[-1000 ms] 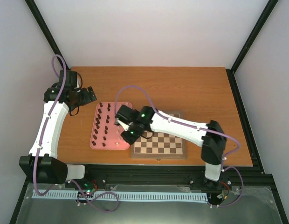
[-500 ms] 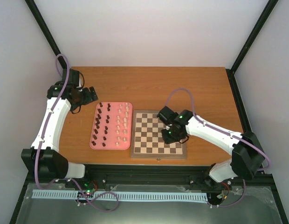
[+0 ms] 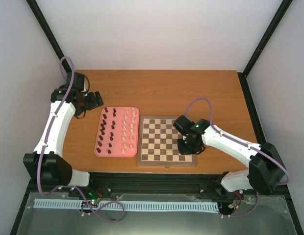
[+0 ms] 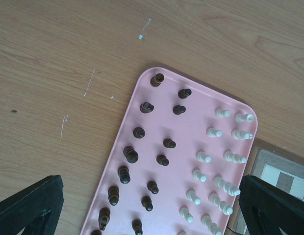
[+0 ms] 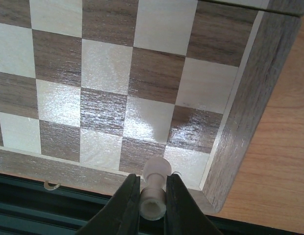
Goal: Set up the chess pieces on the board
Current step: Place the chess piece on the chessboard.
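Observation:
My right gripper [image 5: 153, 179] is shut on a cream-white chess piece [image 5: 153, 200], held above the near right corner of the board [image 5: 240, 122]. From above, the right gripper [image 3: 188, 147] hangs over the board [image 3: 166, 163] by its right rim. The other chess pieces stand on a pink tray [image 3: 99, 147] left of the board: dark brown ones [image 3: 107, 128] in its left half, cream ones [image 3: 126, 132] in its right half. My left gripper [image 3: 93, 99] stands open beyond the tray's far left corner. Its wrist view looks down on dark pieces [image 4: 131, 155] and cream pieces [image 4: 203, 157].
The wooden table [image 3: 191, 93] stretches behind the board and tray. A black rail [image 3: 157, 180] runs along the near edge, close below the board. White walls and black frame posts close in the sides. A corner of the board [image 4: 284, 178] shows beside the tray.
My right arm has swung from the pink tray across to the board's near right corner, carrying the cream piece. The left arm has hardly moved.

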`<state>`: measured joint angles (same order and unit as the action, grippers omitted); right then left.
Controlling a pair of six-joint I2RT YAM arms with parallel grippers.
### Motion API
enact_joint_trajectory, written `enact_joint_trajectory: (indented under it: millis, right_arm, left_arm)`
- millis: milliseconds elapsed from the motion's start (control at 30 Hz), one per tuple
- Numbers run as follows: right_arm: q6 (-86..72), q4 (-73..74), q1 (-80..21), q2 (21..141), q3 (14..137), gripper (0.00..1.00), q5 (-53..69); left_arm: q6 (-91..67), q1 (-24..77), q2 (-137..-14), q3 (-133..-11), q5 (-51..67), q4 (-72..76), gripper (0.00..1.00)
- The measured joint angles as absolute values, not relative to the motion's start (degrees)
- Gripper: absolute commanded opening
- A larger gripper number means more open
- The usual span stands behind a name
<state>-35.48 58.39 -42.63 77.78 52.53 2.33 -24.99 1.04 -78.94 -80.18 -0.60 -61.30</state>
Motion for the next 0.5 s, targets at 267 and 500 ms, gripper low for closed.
enact_joint_trajectory:
  millis: [267, 500]
  right_arm:
    - [-37.1, 60.6, -42.4, 74.7, 50.5, 0.03, 3.4]
    - [-37.6, 61.0, -42.3, 74.6, 49.3, 0.04, 3.4]
  left_arm:
    - [-24.9, 1.0, -79.4, -80.2, -0.6, -61.3, 1.0]
    - [-24.8, 1.0, -79.4, -80.2, -0.6, -61.3, 1.0]
